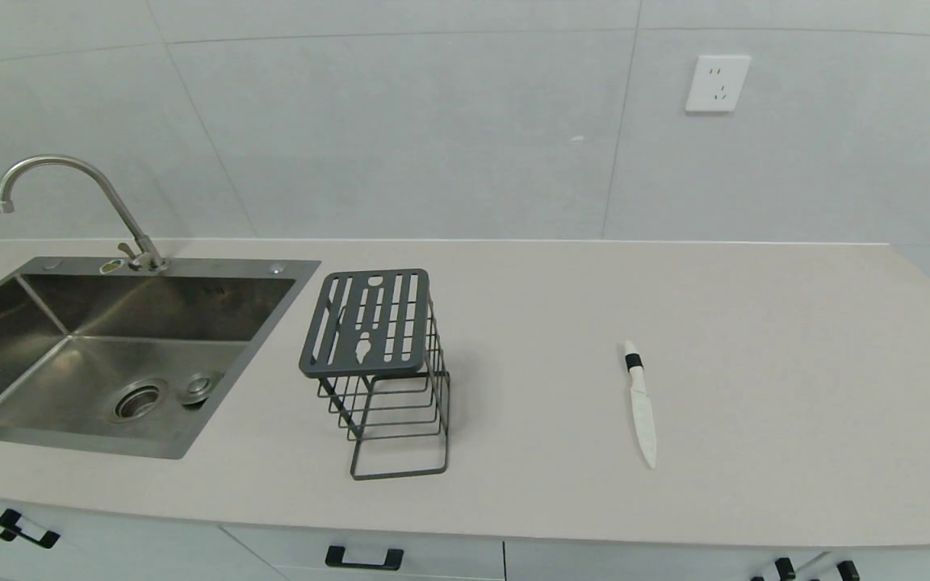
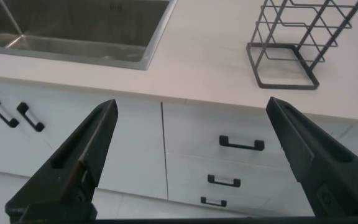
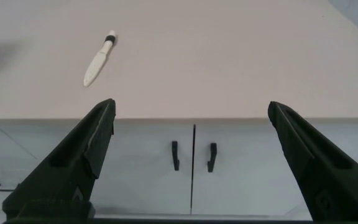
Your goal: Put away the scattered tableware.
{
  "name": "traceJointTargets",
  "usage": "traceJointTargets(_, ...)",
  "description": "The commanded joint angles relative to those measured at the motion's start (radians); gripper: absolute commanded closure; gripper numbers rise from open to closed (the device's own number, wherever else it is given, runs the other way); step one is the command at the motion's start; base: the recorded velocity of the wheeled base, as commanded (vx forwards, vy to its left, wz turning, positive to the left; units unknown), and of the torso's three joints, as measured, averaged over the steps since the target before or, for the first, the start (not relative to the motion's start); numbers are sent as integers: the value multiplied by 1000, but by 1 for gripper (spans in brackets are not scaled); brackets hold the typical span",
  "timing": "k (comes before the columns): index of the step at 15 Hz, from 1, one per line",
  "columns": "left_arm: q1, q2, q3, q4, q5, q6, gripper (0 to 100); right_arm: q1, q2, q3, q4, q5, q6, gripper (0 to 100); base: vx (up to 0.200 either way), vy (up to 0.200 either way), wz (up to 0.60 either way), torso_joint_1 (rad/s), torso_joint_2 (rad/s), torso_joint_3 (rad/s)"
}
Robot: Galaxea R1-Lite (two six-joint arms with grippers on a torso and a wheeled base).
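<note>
A white knife (image 1: 641, 402) with a black band on its handle lies flat on the beige countertop (image 1: 756, 339), right of centre, its tip toward the front edge. It shows as the knife (image 3: 99, 58) in the right wrist view too. A dark wire knife rack (image 1: 376, 363) with a slotted top stands upright beside the sink; its base (image 2: 284, 59) is seen from the left wrist. My left gripper (image 2: 191, 109) hangs open in front of the cabinet, above counter height. My right gripper (image 3: 191, 109) is open too, off the front edge, well short of the knife.
A steel sink (image 1: 94, 355) with a curved faucet (image 1: 69, 202) takes the counter's left end. White cabinet fronts with black handles (image 2: 241, 144) run under the counter. A wall socket (image 1: 717, 82) sits on the tiled wall.
</note>
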State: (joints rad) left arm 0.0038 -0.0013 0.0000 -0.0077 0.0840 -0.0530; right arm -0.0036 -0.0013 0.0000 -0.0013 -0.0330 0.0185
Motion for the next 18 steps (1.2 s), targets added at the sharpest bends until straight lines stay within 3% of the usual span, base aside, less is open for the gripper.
traceJointTargets(1, 1, 1, 0, 0, 0, -1, 0, 1, 1, 0, 0, -1, 0, 0, 0, 0, 0, 0, 0, 0)
traceJointTargets(4, 1, 1, 0, 0, 2, -1, 0, 1, 1, 0, 0, -1, 0, 0, 0, 0, 0, 0, 0, 0)
traceJointTargets(7, 1, 1, 0, 0, 0, 7, 0, 1, 1, 0, 0, -1, 0, 0, 200, 0, 0, 2, 2, -1)
traceJointTargets(18, 1, 1, 0, 0, 0, -1, 0, 1, 1, 0, 0, -1, 0, 0, 0, 0, 0, 0, 0, 0)
